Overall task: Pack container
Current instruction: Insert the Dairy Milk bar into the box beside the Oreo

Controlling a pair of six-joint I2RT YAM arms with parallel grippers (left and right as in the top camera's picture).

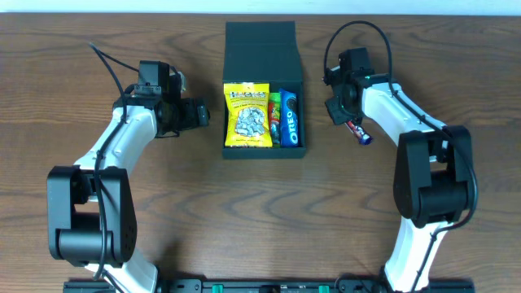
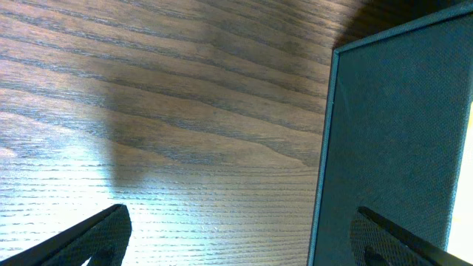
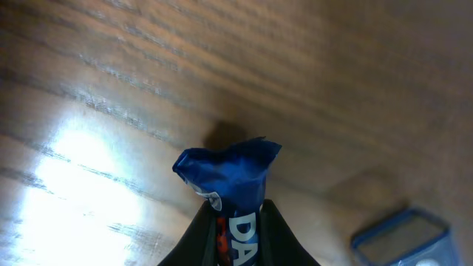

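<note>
**A:** Where is the container, and how does it look?

**B:** The container (image 1: pixel 264 153) lies at the far middle of the table (image 1: pixel 98 32), between the two arms. It is a dark teal-green box, matte and shallow. Its lid (image 1: pixel 260 41) is folded back, away from the robot, so the inside is free to reach from above.

**A:** Is something already inside?

**B:** Yes. A yellow packet (image 1: pixel 247 115) fills the left part and an Oreo packet (image 1: pixel 290 119) lies along the right wall. Between them I see a narrow red and green thing, too small to name.

**A:** Why does the right arm hang beside the box?

**B:** The right fingers (image 3: pixel 288 247) are clamped on a blue bar (image 3: pixel 229 174), just to the right of the container. The bar's crimped end sticks out in front. I think this is the item to be packed, held at one end so that it can go down into the little space that is left.

**A:** And the left arm?

**B:** The left fingers (image 2: pixel 89 238) are apart and hold nothing. They are near the left wall of the box, maybe to steady it, but this is only my guess.
</note>
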